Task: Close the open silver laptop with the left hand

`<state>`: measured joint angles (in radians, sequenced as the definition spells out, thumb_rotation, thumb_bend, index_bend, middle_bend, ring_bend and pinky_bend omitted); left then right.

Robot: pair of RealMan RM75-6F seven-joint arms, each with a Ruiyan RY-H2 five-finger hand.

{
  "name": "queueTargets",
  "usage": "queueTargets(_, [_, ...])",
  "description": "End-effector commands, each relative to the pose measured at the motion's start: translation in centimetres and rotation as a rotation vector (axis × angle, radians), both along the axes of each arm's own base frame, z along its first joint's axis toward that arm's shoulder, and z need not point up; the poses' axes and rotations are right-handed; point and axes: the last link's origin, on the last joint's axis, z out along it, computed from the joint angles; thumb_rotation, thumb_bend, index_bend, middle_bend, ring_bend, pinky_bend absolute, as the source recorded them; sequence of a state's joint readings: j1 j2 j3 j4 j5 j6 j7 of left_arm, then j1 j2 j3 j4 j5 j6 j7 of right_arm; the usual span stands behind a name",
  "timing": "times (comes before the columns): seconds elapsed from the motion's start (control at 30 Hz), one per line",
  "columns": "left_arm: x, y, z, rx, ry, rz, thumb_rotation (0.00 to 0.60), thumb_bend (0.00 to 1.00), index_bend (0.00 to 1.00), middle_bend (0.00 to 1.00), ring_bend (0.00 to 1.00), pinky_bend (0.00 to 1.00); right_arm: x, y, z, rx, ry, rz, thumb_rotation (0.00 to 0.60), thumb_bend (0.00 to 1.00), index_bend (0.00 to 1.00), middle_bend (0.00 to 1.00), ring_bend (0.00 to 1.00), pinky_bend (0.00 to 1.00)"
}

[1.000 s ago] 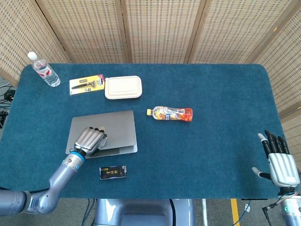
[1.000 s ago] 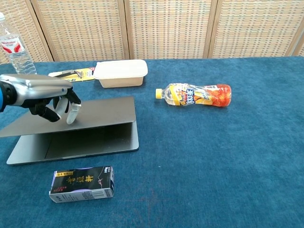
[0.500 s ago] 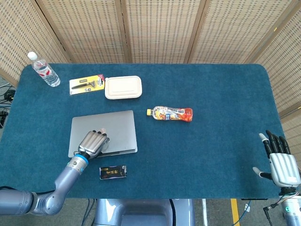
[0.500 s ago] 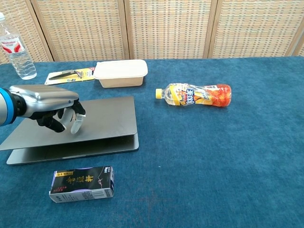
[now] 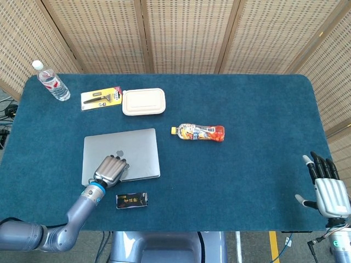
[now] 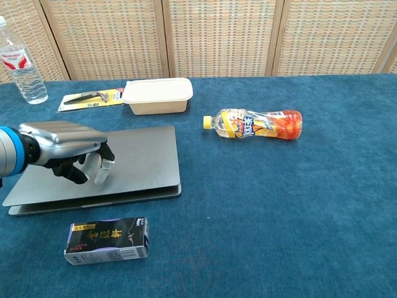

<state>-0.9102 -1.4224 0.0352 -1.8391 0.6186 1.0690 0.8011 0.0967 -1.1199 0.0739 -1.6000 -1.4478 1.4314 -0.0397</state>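
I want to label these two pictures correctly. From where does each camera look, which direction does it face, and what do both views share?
Head view: sits high above the near table edge, looks steeply down on the whole blue table; shows the left hand with its arm, and the right hand at the lower right.
Chest view: sits low at the near edge, looks across the table toward the wicker screen; shows only the left hand.
Shared: the left hand resting on the silver laptop, the black box, the orange drink bottle.
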Motion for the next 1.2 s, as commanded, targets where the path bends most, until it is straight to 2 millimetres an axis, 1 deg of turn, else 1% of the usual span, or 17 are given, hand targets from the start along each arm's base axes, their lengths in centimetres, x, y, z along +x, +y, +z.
queueTargets(0.03, [-0.1,0.0,-0.1,-0.004,0.004,0.003,0.600,0.94,0.56,0.39,0.33,0.32,0.0,0.0,0.0,-0.001,0.000,0.000,0.600,0.00,0.01,0.00,0.00,0.00])
queueTargets(0.6, [-0.8,0.1,-0.5,-0.016,0.011,0.023,0.600,0.94,0.56,0.39,0.33,0.32,0.0,0.0,0.0,0.003,0.003,-0.002,0.600,0.00,0.01,0.00,0.00,0.00])
queueTargets(0.7, [-0.4,0.4,0.2,0.003,-0.027,0.032,0.600,0.93,0.56,0.39,0.33,0.32,-0.1,0.0,0.0,-0.001,0.001,-0.001,0.600,0.00,0.01,0.00,0.00,0.00])
queueTargets(0.8, [0.4,0.7,1.6,0.051,-0.085,0.009,0.600,0.91,0.56,0.39,0.33,0.32,-0.1,0.1,0.2,-0.007,-0.002,0.000,0.600,0.00,0.01,0.00,0.00,0.00])
queueTargets(0.87, [0.9,0.8,2.7,0.092,-0.124,-0.014,0.600,0.81,0.56,0.38,0.32,0.32,-0.1,0.1,0.2,-0.008,-0.004,0.001,0.600,0.00,0.01,0.00,0.00,0.00])
queueTargets(0.9, [1.1,0.8,3.4,0.118,-0.151,-0.025,0.600,0.75,0.56,0.37,0.32,0.32,-0.1,0.1,0.1,-0.007,-0.005,0.002,0.600,0.00,0.01,0.00,0.00,0.00])
queueTargets(0.93, [1.2,0.7,4.1,0.147,-0.183,-0.034,0.600,0.71,0.56,0.35,0.32,0.32,-0.1,0.1,0.1,-0.006,-0.004,0.003,0.600,0.00,0.01,0.00,0.00,0.00])
queueTargets(1.0, [1.2,0.2,5.6,0.208,-0.252,-0.048,0.600,0.59,0.55,0.28,0.31,0.32,0.0,0.1,0.0,-0.003,-0.002,0.008,0.600,0.00,0.01,0.00,0.00,0.00])
queueTargets(1.03, [0.9,-0.2,6.3,0.234,-0.286,-0.055,0.600,0.55,0.54,0.25,0.30,0.32,0.0,0.0,-0.1,-0.003,-0.002,0.011,0.600,0.00,0.01,0.00,0.00,0.00])
queueTargets(1.1, [0.1,-0.9,7.1,0.260,-0.310,-0.060,0.600,0.46,0.49,0.16,0.24,0.31,0.1,0.0,-0.2,-0.002,-0.001,0.015,0.600,0.00,0.01,0.00,0.00,0.00])
queueTargets(1.13, [-0.7,-1.5,7.8,0.287,-0.310,-0.064,0.600,0.44,0.47,0.14,0.22,0.29,0.1,0.0,-0.3,-0.001,-0.001,0.016,0.600,0.00,0.01,0.00,0.00,0.00])
queueTargets(1.2, [-1.7,-2.1,8.3,0.319,-0.315,-0.070,0.600,0.38,0.44,0.09,0.17,0.25,0.1,0.0,-0.4,0.001,0.001,0.018,0.600,0.00,0.01,0.00,0.00,0.00])
